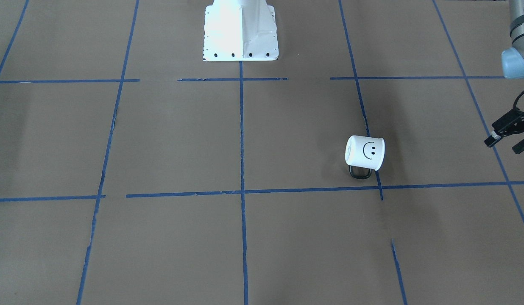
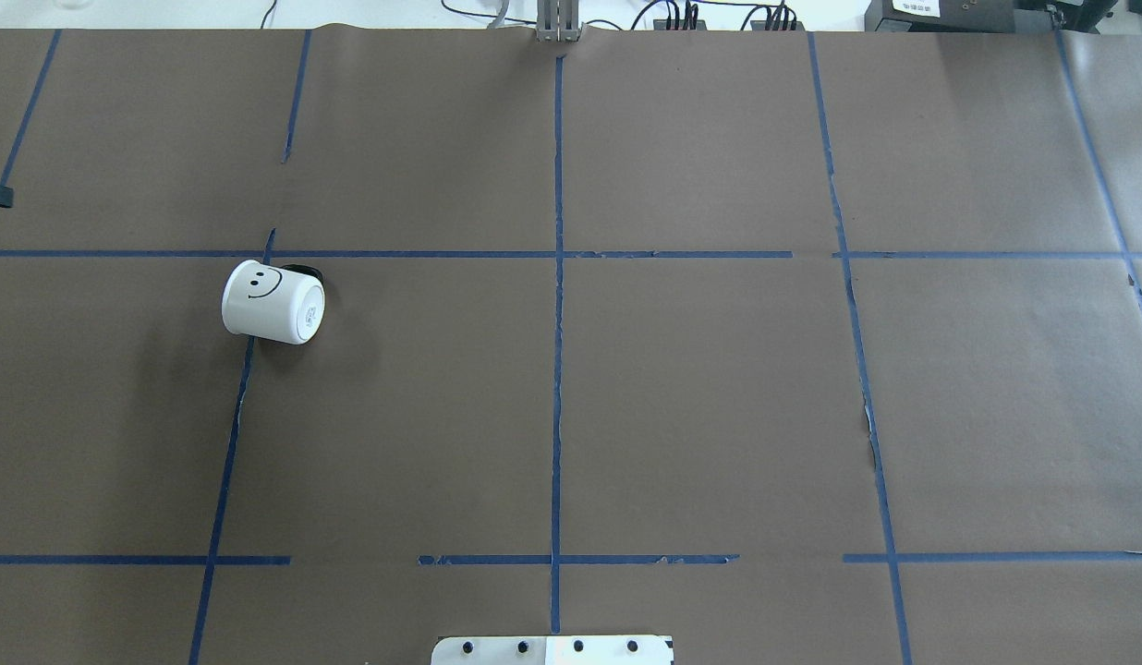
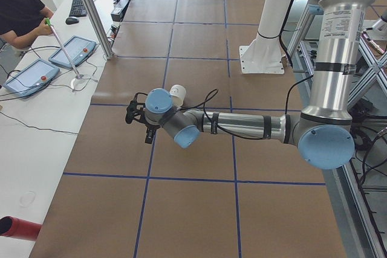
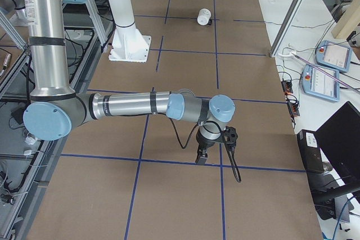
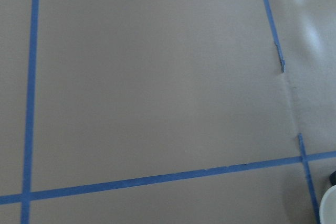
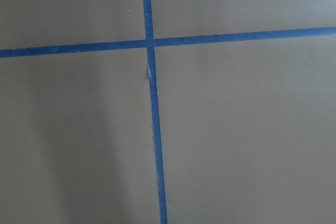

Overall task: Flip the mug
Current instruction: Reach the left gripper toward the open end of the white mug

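While it lies tipped on its side near the table's left end, white mug (image 2: 273, 302), black smiley face turned upward, black loop handle toward the far edge, left gripper (image 1: 505, 142) apart at the left edge, fingers spread, right gripper (image 4: 201, 154) near the right end, its finger gap wide

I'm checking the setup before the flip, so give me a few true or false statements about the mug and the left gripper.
1. The mug lies on its side on the table. True.
2. The left gripper is shut on the mug. False: it is open and apart from the mug.
3. The smiley face points upward. True.
4. The mug is on the robot's right half of the table. False: it is on the left half.
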`<state>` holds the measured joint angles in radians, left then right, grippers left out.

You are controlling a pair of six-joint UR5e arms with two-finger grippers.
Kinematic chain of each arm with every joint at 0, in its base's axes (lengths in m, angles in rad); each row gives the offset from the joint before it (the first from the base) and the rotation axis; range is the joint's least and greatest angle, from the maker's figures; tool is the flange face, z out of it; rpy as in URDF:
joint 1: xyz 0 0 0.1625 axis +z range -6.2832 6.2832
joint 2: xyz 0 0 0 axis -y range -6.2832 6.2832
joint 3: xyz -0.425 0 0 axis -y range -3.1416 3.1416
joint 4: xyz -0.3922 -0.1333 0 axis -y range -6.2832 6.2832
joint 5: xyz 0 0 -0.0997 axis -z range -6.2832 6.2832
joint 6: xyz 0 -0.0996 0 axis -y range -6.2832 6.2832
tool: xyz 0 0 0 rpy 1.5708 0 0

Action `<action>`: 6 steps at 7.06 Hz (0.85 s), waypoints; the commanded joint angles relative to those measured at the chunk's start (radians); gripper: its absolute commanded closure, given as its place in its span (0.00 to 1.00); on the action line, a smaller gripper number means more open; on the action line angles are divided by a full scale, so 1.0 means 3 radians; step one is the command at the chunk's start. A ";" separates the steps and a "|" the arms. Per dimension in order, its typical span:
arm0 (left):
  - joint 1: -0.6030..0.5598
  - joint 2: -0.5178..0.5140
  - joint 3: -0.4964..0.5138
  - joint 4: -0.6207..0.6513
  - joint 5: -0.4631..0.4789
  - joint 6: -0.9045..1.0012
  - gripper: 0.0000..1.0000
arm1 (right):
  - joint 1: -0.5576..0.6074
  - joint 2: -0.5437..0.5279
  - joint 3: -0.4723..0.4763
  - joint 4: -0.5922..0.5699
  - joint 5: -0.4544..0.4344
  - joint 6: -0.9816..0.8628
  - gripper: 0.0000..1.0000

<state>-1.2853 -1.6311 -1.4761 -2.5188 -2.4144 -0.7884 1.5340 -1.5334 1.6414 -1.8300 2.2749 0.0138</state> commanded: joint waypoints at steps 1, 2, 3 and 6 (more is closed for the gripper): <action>0.0300 -0.0034 0.0373 -0.1079 0.0015 -0.0774 0.00 | 0.0000 0.0003 0.0000 0.0000 0.0000 0.0000 0.00; 0.0382 -0.0070 0.0390 -0.1251 0.0010 -0.1036 0.00 | 0.0000 0.0003 0.0000 0.0000 0.0000 0.0000 0.00; 0.0454 -0.0085 0.0395 -0.1455 0.0025 -0.1312 0.00 | 0.0000 0.0003 0.0000 0.0000 0.0000 0.0000 0.00; 0.0933 -0.0299 0.0553 -0.2115 0.0508 -0.2150 0.00 | 0.0000 0.0003 0.0000 0.0000 0.0000 0.0000 0.00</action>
<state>-1.0815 -1.6948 -1.3214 -3.0816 -2.3442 -1.3338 1.5340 -1.5328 1.6414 -1.8300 2.2749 0.0138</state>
